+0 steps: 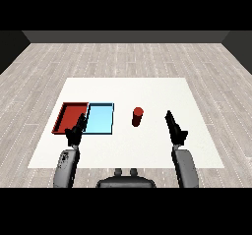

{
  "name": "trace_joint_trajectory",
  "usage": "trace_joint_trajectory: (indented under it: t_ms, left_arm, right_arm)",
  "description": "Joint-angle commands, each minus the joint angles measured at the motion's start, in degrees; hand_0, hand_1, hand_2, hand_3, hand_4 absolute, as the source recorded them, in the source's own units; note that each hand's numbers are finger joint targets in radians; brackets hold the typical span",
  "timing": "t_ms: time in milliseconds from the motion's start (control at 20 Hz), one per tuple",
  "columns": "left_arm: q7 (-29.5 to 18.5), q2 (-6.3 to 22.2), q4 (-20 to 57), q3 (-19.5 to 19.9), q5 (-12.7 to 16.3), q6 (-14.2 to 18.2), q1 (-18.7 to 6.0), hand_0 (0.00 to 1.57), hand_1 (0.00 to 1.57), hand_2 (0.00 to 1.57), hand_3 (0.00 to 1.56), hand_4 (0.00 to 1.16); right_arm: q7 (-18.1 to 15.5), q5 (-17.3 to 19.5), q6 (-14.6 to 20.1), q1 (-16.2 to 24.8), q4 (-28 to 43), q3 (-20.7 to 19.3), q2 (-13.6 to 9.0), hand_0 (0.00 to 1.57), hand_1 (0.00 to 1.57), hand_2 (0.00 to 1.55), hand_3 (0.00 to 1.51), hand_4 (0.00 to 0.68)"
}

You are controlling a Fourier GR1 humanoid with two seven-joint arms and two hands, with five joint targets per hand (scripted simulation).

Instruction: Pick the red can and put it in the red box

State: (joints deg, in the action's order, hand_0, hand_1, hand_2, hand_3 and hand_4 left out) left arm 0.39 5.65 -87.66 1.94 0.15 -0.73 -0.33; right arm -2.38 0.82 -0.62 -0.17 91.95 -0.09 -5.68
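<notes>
Trays: I count two, red tray (69, 116) left of centre, light blue tray (100, 118) beside it. Left hand (75, 132) overlaps their near edges, fingers straight, holding nothing. One red can (137, 116) stands upright mid-surface. Right hand (175, 129), fingers straight, empty, apart from it.

No readable text anywhere

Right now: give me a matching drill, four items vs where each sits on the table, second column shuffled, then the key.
Items:
1. red can
2. red tray
3. light blue tray
4. right hand

Places:
A. farthest left, beside the other tray
B. right of the can, apart from it
C. upright on the table, between blue tray and right hand
D. between red tray and can

Pairs: 1-C, 2-A, 3-D, 4-B
</notes>
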Motion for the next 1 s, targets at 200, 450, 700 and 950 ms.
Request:
trace_joint_trajectory:
  t_ms: [200,450,700,950]
  left_arm:
    - [-1.34,-0.78,-2.27,-1.09,-0.68,-1.16,0.09,0.00,0.00,0.00,0.00,0.00]
    - [-21.83,-3.78,-6.39,0.13,2.80,-2.85,0.47,0.00,0.00,0.00,0.00,0.00]
    - [-24.42,-3.49,-5.33,1.11,3.93,-3.99,-0.55,0.00,0.00,0.00,0.00,0.00]
    - [-29.11,-1.83,-1.49,3.22,5.22,-6.57,0.77,0.00,0.00,0.00,0.00,0.00]
  right_arm:
    - [-0.50,-5.68,-5.49,-4.21,-7.14,-8.21,-4.54,0.00,0.00,0.00,0.00,0.000]
    - [-15.32,-9.58,-11.09,-3.58,-5.16,-8.70,-3.95,0.00,0.00,0.00,0.00,0.000]
    - [-17.02,-11.68,-13.96,-7.08,-9.73,-12.00,-6.57,0.00,0.00,0.00,0.00,0.000]
    - [-15.70,-10.31,-11.61,-8.67,-9.67,-11.18,-5.13,0.00,0.00,0.00,0.00,0.000]
